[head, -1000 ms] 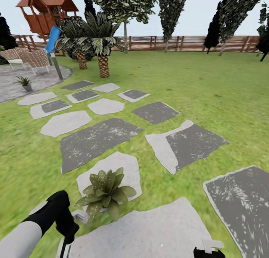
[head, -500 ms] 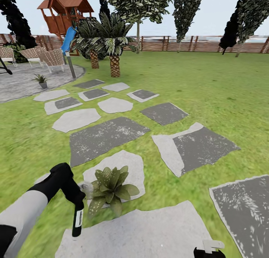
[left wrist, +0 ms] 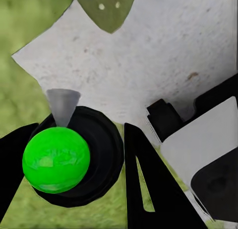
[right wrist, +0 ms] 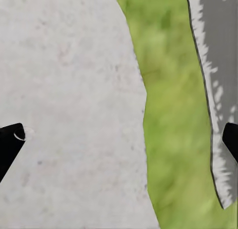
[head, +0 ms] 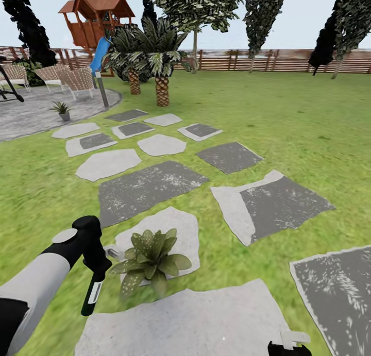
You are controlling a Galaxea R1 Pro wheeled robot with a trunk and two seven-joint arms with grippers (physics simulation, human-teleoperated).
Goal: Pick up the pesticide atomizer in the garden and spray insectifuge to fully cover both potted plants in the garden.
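Gripping the pesticide atomizer (head: 94,293), left pincer (head: 98,266), nearby potted plant's (head: 150,259) pot hidden

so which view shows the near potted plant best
The head view: the whole plant sits on a pale stone beside the left pincer. The left wrist view catches just one spotted leaf tip. The right wrist view shows stone and grass.

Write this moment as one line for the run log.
left gripper: shut on slim dark green spray bottle | beside near potted plant of pointed green leaves | right gripper: open, above pale stepping stone
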